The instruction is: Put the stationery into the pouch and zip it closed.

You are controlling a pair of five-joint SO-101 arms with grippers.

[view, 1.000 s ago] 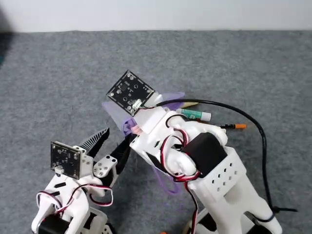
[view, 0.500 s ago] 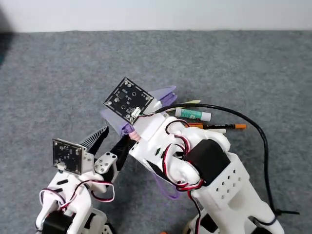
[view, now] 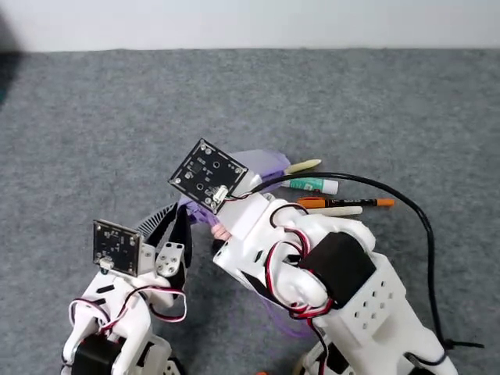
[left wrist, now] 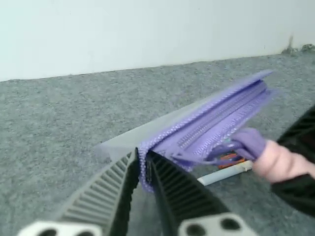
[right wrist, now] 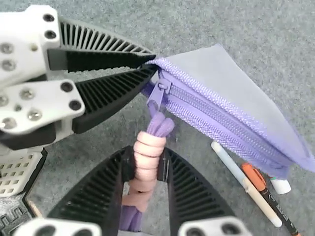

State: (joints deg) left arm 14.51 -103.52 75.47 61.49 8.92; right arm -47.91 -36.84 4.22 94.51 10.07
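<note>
In the high view, 1 second ago the left pincer point(view: 173, 224) stood spread beside the pouch point(view: 266, 162). Now it is pressed together on the pouch's near corner. The right arm has shifted, and the orange pen point(view: 344, 203) shows more of its length than before. The worktop point(view: 375, 101) is a grey, felt-like mat, and a white wall point(view: 250, 23) stands behind it. The pens lie on the worktop just beside the pouch, outside it.

In the left wrist view, the left pincer's 2 ribbed fingers point(left wrist: 172, 189) pinch the purple zip edge at the pouch's corner. A pink coil point(left wrist: 275, 164) sits on the purple pull of the zip.

In the right wrist view, the right pincer point(right wrist: 146, 160) is almost closed and pinches the coil between its fingers. The coil is wound on a purple loop, which hangs from the slider point(right wrist: 160, 91). The slider is at the same corner that the left pincer holds. A white pen point(right wrist: 241, 172) lies on the worktop next to the orange pen, both near the pouch.
</note>
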